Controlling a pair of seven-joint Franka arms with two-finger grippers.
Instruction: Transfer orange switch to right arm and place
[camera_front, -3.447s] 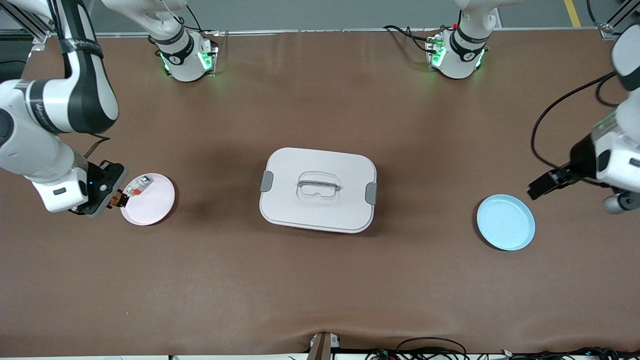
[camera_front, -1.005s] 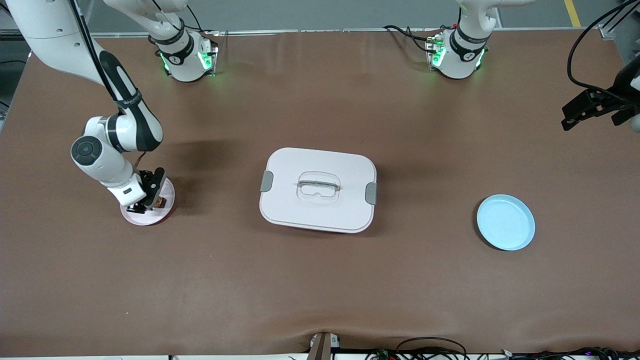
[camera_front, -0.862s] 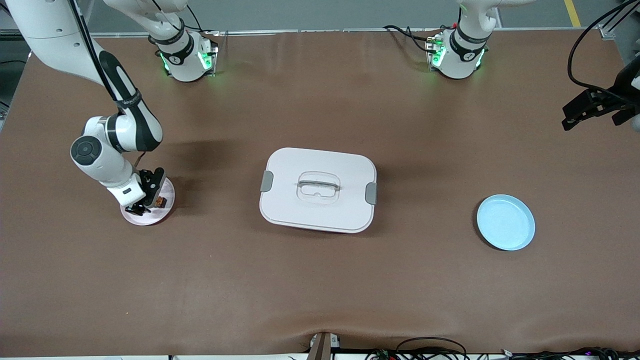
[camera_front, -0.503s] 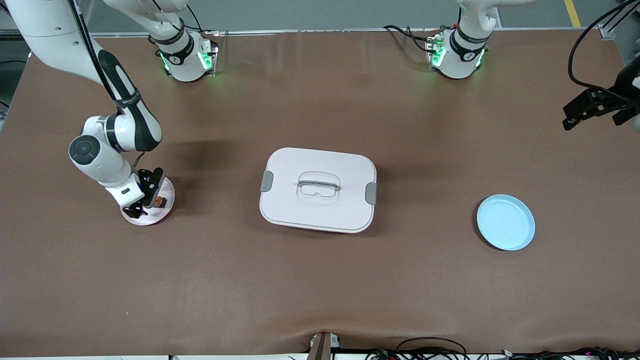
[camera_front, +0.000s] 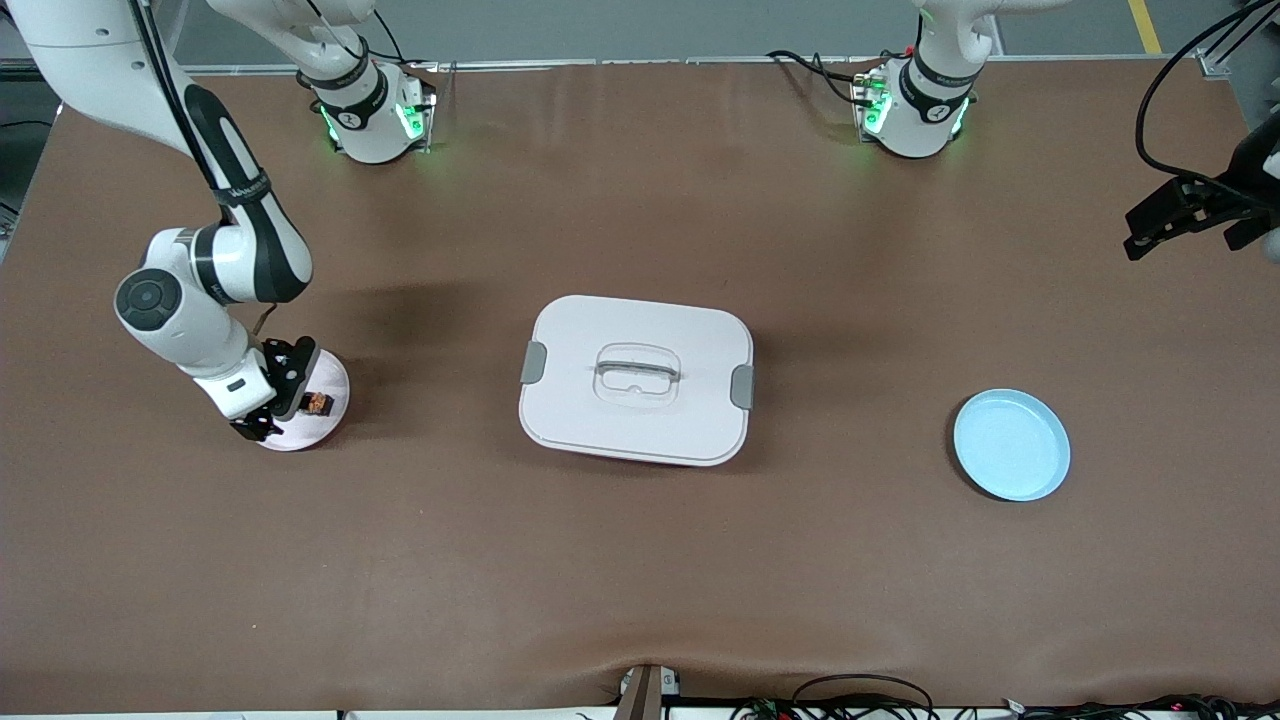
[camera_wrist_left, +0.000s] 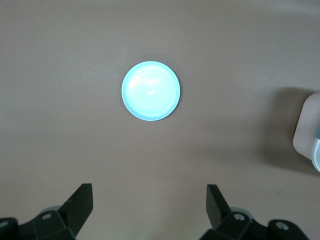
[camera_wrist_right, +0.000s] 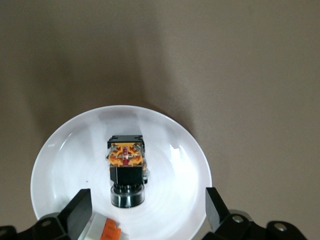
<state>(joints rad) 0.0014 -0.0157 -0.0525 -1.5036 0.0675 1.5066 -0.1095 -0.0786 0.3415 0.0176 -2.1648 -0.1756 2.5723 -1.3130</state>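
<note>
Lying on the pink plate (camera_front: 330, 385), the orange switch (camera_wrist_right: 126, 167) is now sitting free: the right gripper (camera_wrist_right: 145, 210), which was clamped on it a second ago, is hovering just above that plate with its fingers spread wide and nothing between them. A white-and-orange piece (camera_wrist_right: 102, 231) is resting on the same plate beside the switch. The placing looks done, so lifting clear is what remains. The left gripper (camera_wrist_left: 148, 207) is waiting, released and empty, high over the table well away from the plate, toward the blue plate (camera_front: 1010, 445).

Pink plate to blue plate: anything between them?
Front view: only the white lidded box lies between the pink plate and the blue plate; brown table otherwise.
</note>
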